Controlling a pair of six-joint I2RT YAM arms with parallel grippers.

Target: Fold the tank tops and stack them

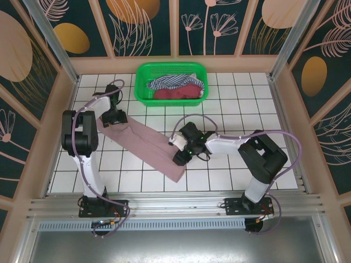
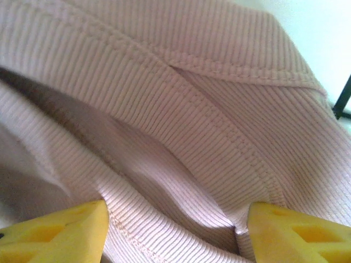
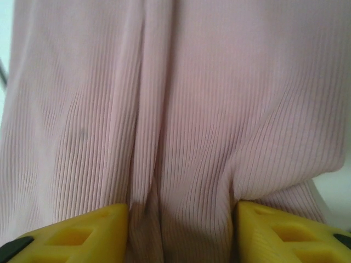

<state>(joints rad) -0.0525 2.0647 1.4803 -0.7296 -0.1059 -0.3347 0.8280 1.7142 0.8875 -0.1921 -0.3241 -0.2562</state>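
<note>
The mauve-pink tank top (image 1: 143, 143) lies in a diagonal strip on the white worktop (image 1: 236, 104). The left claw (image 1: 114, 119) straddles its far-left end and the right claw (image 1: 181, 156) its near-right edge. Both have jaws apart, with ribbed cloth bunched between them.

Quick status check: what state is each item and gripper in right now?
green basket, upright.
striped tank top, crumpled in basket.
maroon tank top, crumpled in basket.
pink tank top, flat on table, long diagonal strip.
left gripper, open over strip's far end.
right gripper, jaws apart astride cloth, grip unclear.
</note>
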